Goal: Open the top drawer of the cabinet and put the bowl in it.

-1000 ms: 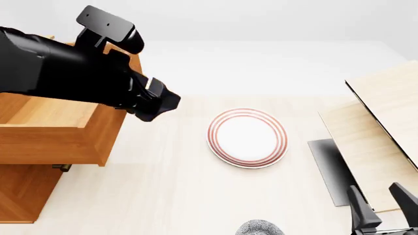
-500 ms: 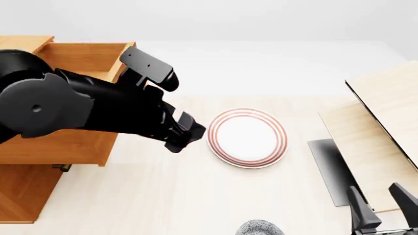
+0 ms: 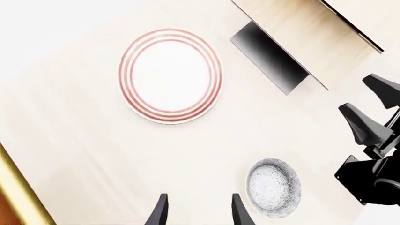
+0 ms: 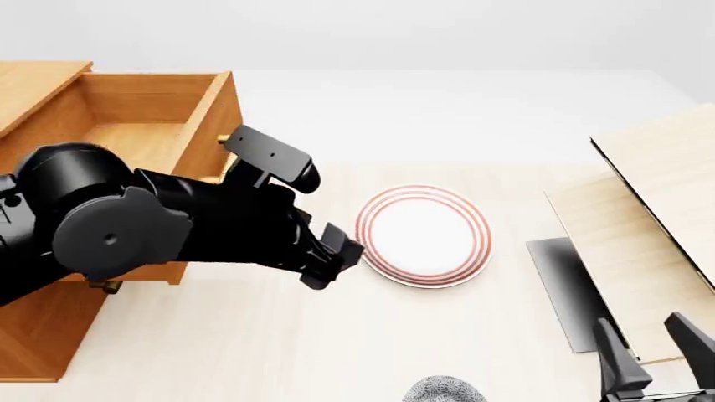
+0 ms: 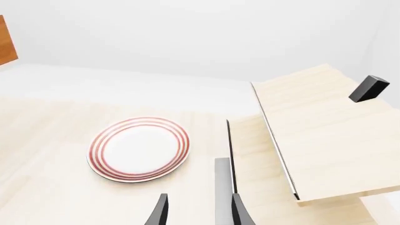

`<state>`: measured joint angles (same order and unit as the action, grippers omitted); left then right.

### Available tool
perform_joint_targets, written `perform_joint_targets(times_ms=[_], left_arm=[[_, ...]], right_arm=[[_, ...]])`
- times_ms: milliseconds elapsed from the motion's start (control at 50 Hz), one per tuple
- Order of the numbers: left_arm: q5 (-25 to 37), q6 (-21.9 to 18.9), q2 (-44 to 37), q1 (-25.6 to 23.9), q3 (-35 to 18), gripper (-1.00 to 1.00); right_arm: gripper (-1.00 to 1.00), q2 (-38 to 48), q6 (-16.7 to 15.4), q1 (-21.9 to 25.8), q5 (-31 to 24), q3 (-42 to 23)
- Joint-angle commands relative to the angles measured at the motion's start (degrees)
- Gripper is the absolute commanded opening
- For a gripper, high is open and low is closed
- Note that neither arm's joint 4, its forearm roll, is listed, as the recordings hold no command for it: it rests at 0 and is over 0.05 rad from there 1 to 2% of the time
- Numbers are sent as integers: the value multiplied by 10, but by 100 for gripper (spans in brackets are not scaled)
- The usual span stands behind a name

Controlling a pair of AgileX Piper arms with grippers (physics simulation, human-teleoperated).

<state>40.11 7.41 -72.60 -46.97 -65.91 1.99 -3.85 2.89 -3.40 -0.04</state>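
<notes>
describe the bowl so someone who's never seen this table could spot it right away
Start at the red-ringed white plate in the middle of the pale table, then come straight toward the arms' side to the near edge. The bowl sits there, left of the right gripper. It is small, round and deep, covered in dense grey speckles, unlike the flat plate.

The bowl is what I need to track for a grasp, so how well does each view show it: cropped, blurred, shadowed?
Front view: the bowl is cut off by the bottom edge, only its rim showing. Left wrist view: whole and sharp, without glare. Right wrist view: absent.
</notes>
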Motion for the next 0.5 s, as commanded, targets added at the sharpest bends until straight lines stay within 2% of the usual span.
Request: perform_joint_targets(times_ms=[20, 100, 120, 160, 200, 500], left_arm=[[-34, 21, -7, -7, 38, 100], [-42, 21, -13, -10, 44, 100], [-38, -9, 14, 21, 73, 100], [-51, 22, -20, -13, 52, 100], [-53, 12, -11, -1, 66, 100], [-85, 36, -52, -30, 68, 100]], right_arm=[[100, -1, -1, 0, -1, 0], [100, -1, -1, 0, -1, 0], [100, -1, -1, 0, -2, 0], [100, -2, -1, 0, -2, 0], [100, -2, -1, 0, -3, 0], [100, -2, -2, 1, -3, 0]])
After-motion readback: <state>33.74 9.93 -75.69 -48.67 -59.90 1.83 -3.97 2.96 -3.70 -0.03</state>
